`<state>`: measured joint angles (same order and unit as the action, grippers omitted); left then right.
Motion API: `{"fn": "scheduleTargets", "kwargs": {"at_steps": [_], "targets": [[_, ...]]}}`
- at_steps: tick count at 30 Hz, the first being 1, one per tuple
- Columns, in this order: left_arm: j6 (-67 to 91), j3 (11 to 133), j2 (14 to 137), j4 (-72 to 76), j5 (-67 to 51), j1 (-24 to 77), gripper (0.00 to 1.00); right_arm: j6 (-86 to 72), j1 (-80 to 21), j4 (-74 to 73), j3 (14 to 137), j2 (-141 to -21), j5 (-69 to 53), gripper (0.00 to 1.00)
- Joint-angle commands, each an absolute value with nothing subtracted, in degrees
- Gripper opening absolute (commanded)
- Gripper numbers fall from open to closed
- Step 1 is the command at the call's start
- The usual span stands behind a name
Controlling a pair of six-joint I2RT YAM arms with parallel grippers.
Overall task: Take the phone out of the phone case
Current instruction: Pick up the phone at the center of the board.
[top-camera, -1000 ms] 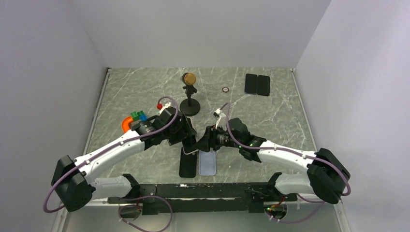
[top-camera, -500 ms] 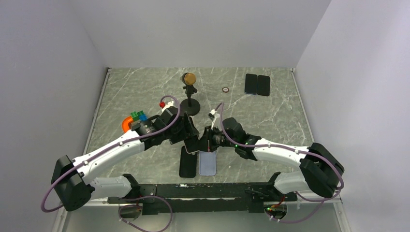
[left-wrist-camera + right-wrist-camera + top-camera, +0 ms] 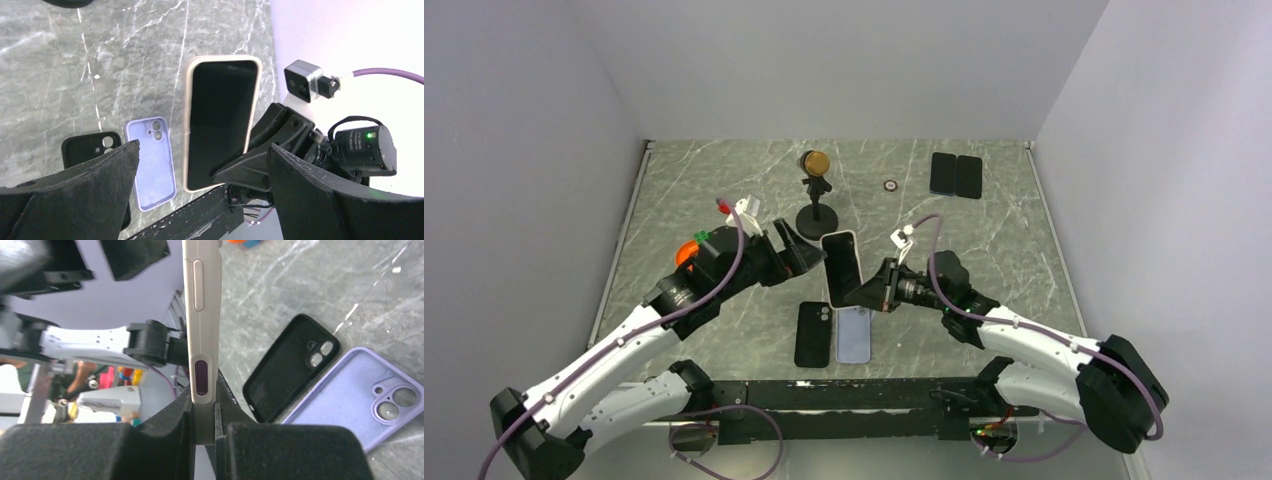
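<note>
A phone (image 3: 842,268) with a dark screen and a cream rim is held above the table, its screen facing up. My right gripper (image 3: 862,294) is shut on its lower end. The right wrist view shows the phone edge-on (image 3: 201,315) between the jaws (image 3: 202,422). My left gripper (image 3: 802,250) is open and empty, just left of the phone and apart from it. In the left wrist view the phone (image 3: 220,120) is seen beyond its fingers (image 3: 202,150). An empty black case (image 3: 812,334) and an empty lavender case (image 3: 854,335) lie side by side on the table below.
A black stand with a gold disc (image 3: 815,165) is behind the phone. Two dark slabs (image 3: 955,175) lie at the back right, with a small ring (image 3: 890,185) near them. Coloured toy pieces (image 3: 690,250) sit under the left arm. A black rail (image 3: 824,395) runs along the near edge.
Both grippers were together low over the cases. Now the left gripper has opened and risen. The right gripper has closed on the phone.
</note>
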<state>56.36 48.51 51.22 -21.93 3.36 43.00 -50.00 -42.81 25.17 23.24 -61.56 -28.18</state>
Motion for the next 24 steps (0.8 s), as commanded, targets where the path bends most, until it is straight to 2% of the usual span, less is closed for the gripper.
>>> {"fn": "scheduleTargets", "kwargs": {"at_steps": [1, 9, 14, 16, 19, 24], "targets": [[53.64, 42.14, 48.18, -8.22, -9.54, 37.69, 0.99, -56.36, -38.61, 38.83, 22.82, -55.62, -35.92, 0.0], [57.36, 36.27, 52.67, 16.79, -26.35, 35.33, 0.93, -63.86, -37.11, 50.29, 22.12, -56.46, -40.7, 0.0], [61.78, 34.47, 56.87, 29.96, -31.93, 35.36, 0.76, -68.19, -37.35, 59.61, 20.74, -60.24, -42.15, 0.0], [62.17, 34.64, 57.72, 30.84, -32.41, 35.42, 0.65, -69.44, -37.58, 62.74, 20.32, -61.51, -42.56, 0.0], [61.61, 35.48, 58.04, 28.03, -32.13, 35.42, 0.54, -69.52, -38.19, 64.74, 20.55, -62.94, -43.68, 0.0], [60.28, 38.15, 60.36, 25.74, -34.35, 35.42, 0.44, -67.43, -39.05, 62.12, 20.86, -62.64, -44.29, 0.0]]}}
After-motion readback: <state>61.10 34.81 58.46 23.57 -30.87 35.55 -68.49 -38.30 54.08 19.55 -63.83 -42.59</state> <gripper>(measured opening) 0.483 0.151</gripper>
